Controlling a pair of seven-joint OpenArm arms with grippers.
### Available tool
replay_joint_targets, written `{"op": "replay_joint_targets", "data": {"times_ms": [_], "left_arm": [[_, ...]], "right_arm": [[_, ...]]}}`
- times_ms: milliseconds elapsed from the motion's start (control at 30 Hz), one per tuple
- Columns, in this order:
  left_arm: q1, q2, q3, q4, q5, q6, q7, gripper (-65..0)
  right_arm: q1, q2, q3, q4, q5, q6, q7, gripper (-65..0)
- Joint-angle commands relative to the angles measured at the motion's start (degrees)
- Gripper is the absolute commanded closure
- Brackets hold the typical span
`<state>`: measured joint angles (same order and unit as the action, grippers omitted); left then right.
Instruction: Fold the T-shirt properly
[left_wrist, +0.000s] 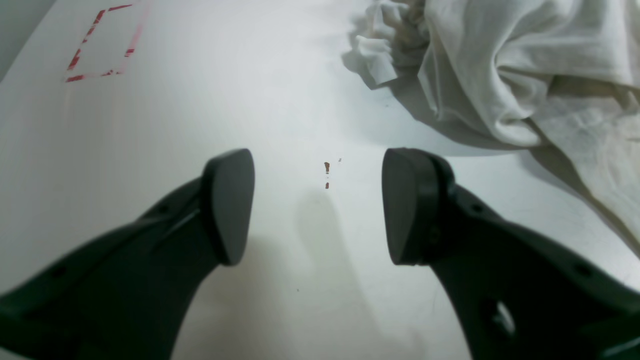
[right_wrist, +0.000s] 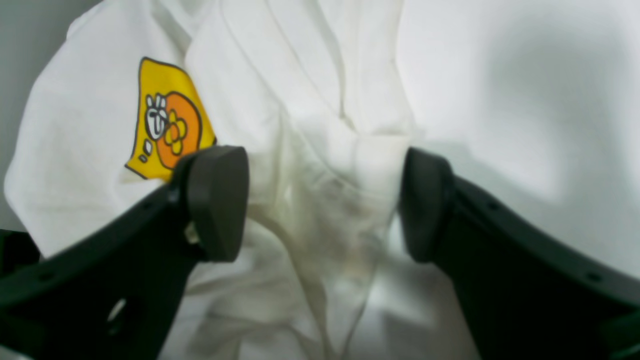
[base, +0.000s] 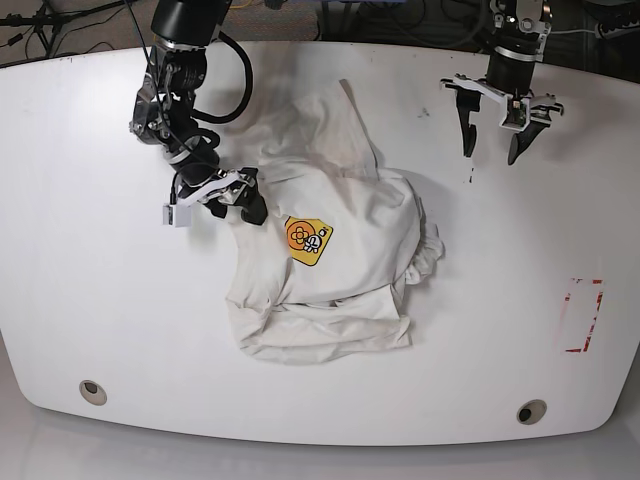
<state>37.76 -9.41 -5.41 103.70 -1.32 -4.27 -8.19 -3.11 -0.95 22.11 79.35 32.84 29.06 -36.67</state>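
The off-white T-shirt (base: 340, 270) lies crumpled in the middle of the white table (base: 100, 300), its yellow-orange badge (base: 307, 240) facing up. My right gripper (base: 228, 197) is at the shirt's left edge. In the right wrist view it (right_wrist: 320, 210) stands open, its fingers on either side of a raised fold of the T-shirt (right_wrist: 320, 150), with the badge (right_wrist: 167, 120) beside the left finger. My left gripper (base: 490, 138) hangs open over bare table at the back right, apart from the shirt. In the left wrist view it (left_wrist: 317, 205) holds nothing, and the T-shirt (left_wrist: 500, 65) lies bunched at the upper right.
A red tape rectangle (base: 582, 315) marks the table's right side and also shows in the left wrist view as red tape (left_wrist: 100, 45). Small brown specks (left_wrist: 326, 172) lie under the left gripper. Two round holes (base: 92, 390) (base: 530, 411) sit near the front edge. Cables run along the back.
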Motion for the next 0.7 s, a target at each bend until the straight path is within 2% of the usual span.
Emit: {"op": "replay_joint_targets", "data": {"times_ms": [0, 167, 233, 333, 533, 600, 667], "left_arm": [[0.26, -0.30, -0.17, 0.78, -0.13, 0.27, -1.44, -38.3], [0.26, -0.30, -0.17, 0.78, -0.13, 0.27, -1.44, -38.3], [0.18, -0.30, -0.17, 0.78, -0.13, 0.27, -1.44, -38.3], [0.18, -0.30, -0.17, 0.78, -0.13, 0.27, -1.44, -38.3], [-0.97, -0.22, -0.17, 0.78, -0.13, 0.27, -1.44, -38.3], [-1.41, -0.13, -0.17, 0.78, -0.13, 0.27, -1.44, -38.3], [-1.76, -0.13, -0.17, 0.78, -0.22, 0.27, -1.35, -38.5]], "right_arm": [[0.78, 0.20, -0.09, -0.10, -2.03, -0.97, -2.41, -44.4], [1.05, 0.20, -0.44, -0.19, -2.03, -0.97, -2.50, -43.8], [1.05, 0.38, -1.76, -0.19, -2.03, -1.23, -2.50, -40.9], [1.05, 0.64, -3.87, -0.19, -2.11, -1.32, -2.32, -31.4], [1.05, 1.08, -4.04, -0.19, -2.11, -1.32, -2.32, -9.8], [1.05, 1.17, -4.04, -0.19, -2.11, -1.32, -2.32, -4.1], [1.05, 1.26, -4.04, -0.19, -2.11, -1.32, -2.32, -1.3]]}}
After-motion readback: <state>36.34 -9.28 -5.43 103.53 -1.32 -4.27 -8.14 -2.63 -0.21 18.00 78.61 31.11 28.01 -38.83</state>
